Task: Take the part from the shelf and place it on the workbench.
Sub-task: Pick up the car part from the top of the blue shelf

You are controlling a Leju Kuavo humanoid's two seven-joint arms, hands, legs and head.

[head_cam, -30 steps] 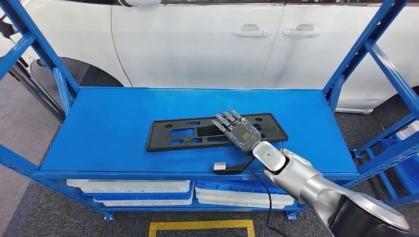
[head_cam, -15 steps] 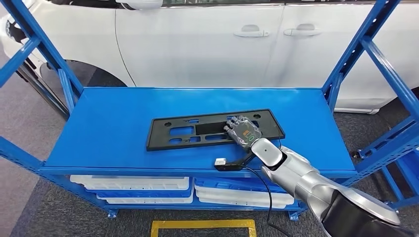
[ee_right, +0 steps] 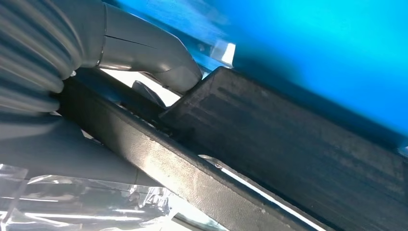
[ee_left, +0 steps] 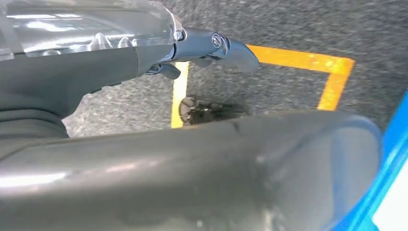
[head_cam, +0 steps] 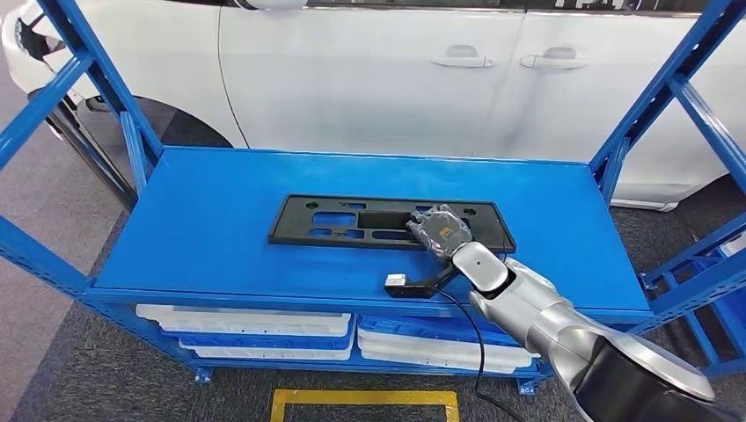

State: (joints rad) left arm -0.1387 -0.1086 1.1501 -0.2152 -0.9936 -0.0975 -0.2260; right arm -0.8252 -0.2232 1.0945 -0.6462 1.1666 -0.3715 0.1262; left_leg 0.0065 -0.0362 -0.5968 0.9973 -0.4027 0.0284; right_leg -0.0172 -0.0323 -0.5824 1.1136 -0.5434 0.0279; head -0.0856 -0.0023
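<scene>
- Head cam: the part, a flat black plastic panel point(head_cam: 387, 223) with rectangular cutouts, is lying on the blue top shelf point(head_cam: 211, 237) of the rack, roughly in the middle.
- My right hand point(head_cam: 437, 229) is down on the right-hand portion of that panel, fingers curled over it. In the right wrist view the grey thumb point(ee_right: 159, 60) is tucked up against the panel's black edge point(ee_right: 269, 144), so I'd call it gripping the panel, thumb on one face and fingers on the other.
- The panel looks flat on the shelf from the head cam; I can't tell if any edge is off the surface.
- Small white-tipped black bracket point(head_cam: 398, 283) sits near the front lip of the shelf, just beside my forearm, with a black cable running down from it.
- Left hand point(ee_left: 207, 48) is hanging over grey carpet with a yellow floor marking point(ee_left: 298, 60); fingers loosely curled, nothing in them as far as I can see.
- White trays point(head_cam: 255, 330) are stacked on the shelf below, white car point(head_cam: 422, 79) parked behind the rack.
</scene>
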